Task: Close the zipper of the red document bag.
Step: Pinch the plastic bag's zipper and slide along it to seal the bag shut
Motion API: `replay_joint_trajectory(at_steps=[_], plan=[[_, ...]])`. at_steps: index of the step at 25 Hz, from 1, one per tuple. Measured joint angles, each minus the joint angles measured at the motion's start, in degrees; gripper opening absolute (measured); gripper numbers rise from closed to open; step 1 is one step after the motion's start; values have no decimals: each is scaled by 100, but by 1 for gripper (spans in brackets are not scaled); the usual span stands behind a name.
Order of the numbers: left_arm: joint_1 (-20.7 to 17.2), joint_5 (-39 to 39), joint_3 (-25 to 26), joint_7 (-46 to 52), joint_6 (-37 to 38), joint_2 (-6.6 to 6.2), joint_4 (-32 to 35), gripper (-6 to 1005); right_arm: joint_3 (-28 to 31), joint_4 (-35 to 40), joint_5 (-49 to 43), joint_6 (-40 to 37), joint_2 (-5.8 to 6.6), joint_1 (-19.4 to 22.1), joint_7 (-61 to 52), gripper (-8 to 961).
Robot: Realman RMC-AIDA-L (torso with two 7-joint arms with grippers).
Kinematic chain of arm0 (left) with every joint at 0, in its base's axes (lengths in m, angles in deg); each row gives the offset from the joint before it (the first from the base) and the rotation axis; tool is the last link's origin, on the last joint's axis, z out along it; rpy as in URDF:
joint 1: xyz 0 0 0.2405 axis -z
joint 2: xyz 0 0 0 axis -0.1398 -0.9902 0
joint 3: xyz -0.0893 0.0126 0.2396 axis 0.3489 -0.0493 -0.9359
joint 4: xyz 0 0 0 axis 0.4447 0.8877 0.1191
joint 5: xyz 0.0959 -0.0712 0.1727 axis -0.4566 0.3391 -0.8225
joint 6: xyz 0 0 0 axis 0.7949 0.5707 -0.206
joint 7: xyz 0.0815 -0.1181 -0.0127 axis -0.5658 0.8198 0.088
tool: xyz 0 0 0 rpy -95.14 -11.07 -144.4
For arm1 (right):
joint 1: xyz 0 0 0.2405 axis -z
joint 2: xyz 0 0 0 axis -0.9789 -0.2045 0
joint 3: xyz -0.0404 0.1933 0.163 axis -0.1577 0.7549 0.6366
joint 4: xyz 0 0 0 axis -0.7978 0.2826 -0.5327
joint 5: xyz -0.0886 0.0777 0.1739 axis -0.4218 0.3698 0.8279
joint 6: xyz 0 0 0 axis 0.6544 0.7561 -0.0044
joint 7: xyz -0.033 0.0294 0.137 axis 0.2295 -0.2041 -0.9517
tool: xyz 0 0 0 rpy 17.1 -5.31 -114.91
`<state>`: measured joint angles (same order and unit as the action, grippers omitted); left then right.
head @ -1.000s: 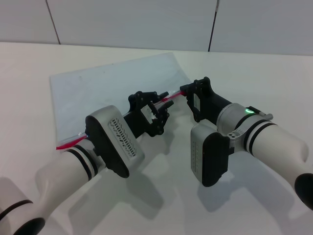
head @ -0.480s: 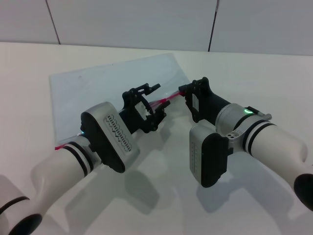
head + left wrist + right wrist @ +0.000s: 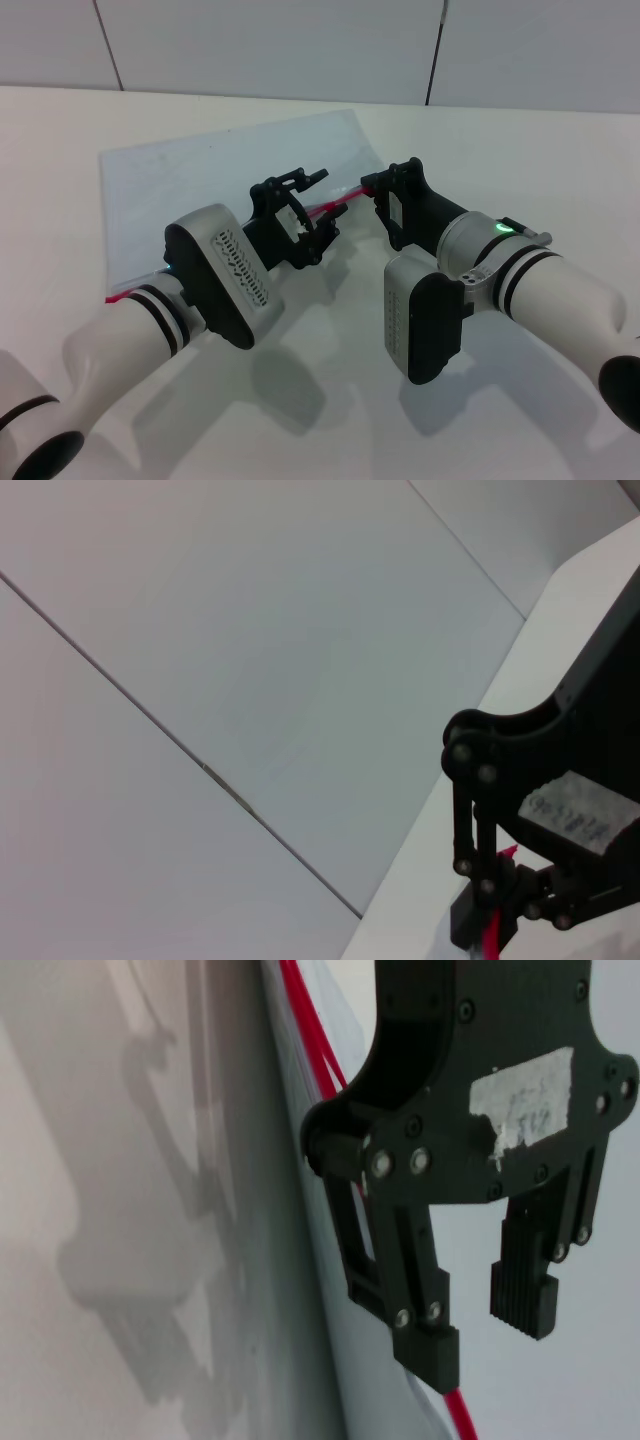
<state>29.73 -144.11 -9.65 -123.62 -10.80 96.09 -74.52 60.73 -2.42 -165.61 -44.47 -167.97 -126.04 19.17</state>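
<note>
- Left pincer (image 3: 315, 205) w/ fingers apart astride zipper (image 3: 322, 209); could shut on nothing, slider stays put.
- Right pincer (image 3: 368, 187) shut on zipper's end; pale document bag (image 3: 190, 185) may slide across bench (image 3: 560, 170) if unpinned.

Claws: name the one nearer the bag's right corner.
The right claw. It sits at the end of the red zipper, by the bag's right corner. The left claw is farther back along the zipper, toward its middle.

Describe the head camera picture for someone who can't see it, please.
Two robot arms meet over the red zipper edging a flat, pale document bag on a white table. The left hand is open around the zipper; the right hand sits at the strip's far end.
</note>
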Motion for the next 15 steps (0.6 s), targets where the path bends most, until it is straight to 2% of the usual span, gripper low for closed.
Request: replay_joint_trajectory(at_steps=[10, 15], plan=[[13, 3, -3, 51, -40, 2, 99, 429, -7, 0, 0, 1, 0, -53, 2, 16], [18, -14, -9, 153, -77, 3, 124, 356, -9, 0, 0, 2, 0, -59, 2, 16]])
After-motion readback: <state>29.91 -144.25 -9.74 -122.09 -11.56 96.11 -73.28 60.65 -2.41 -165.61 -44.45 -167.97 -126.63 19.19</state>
